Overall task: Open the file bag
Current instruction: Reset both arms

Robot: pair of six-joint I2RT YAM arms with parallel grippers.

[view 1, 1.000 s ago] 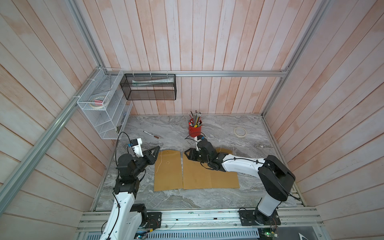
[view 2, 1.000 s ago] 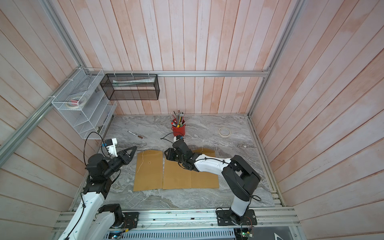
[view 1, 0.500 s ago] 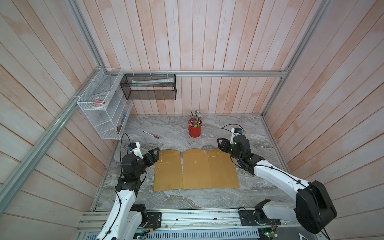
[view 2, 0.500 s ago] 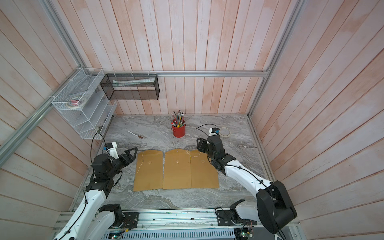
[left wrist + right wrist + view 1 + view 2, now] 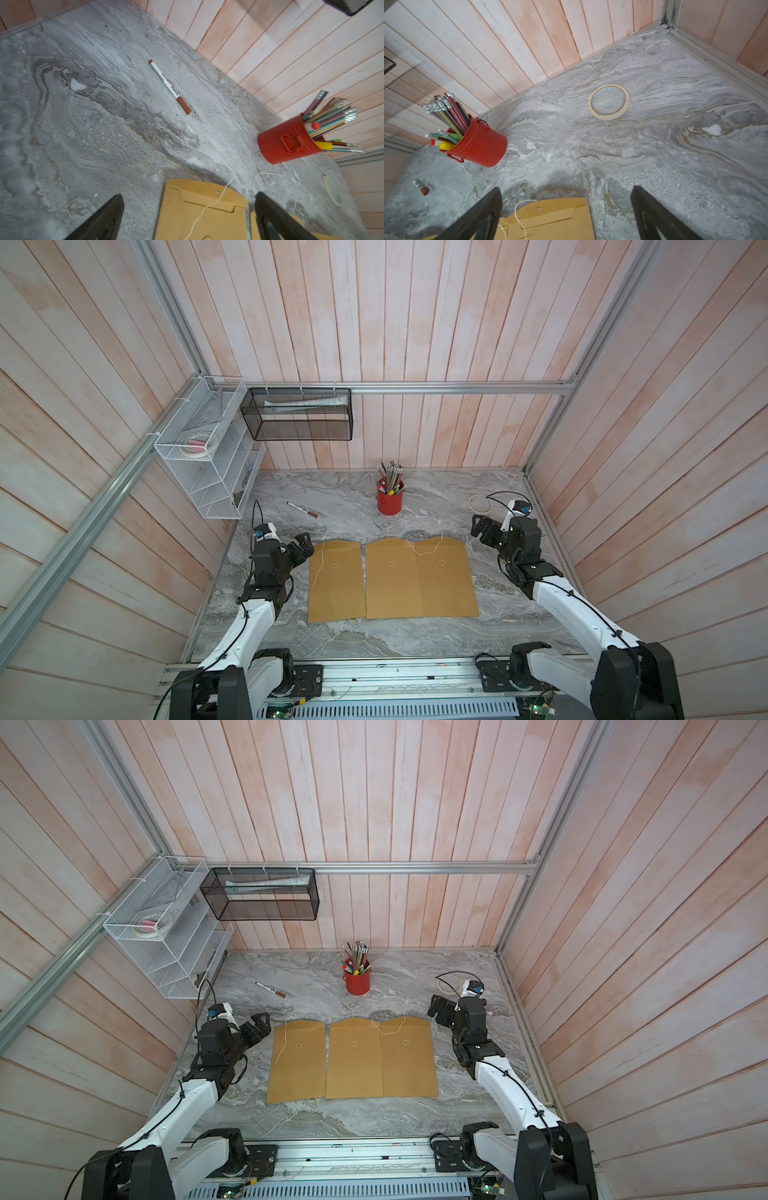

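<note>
Grey marble table (image 5: 374,639) boxed in by pale plank walls: I'm looking down at three file bags (image 5: 390,580) lying in a row, with both arms hanging off to the sides.

Nearest me, the brown file bags are lying flat at the middle of the table, the middle and right ones touching, white strings trailing loose off their far ends. The left fingers (image 5: 306,542) are hovering spread wide beside the left bag's far corner, gripping nothing. The right fingers (image 5: 481,528) are hanging just as wide and empty near the right bag's far corner. Beyond them, a marker (image 5: 302,509), a red pencil cup (image 5: 390,502) and a tape roll (image 5: 607,117) are sitting toward the back wall.
</note>
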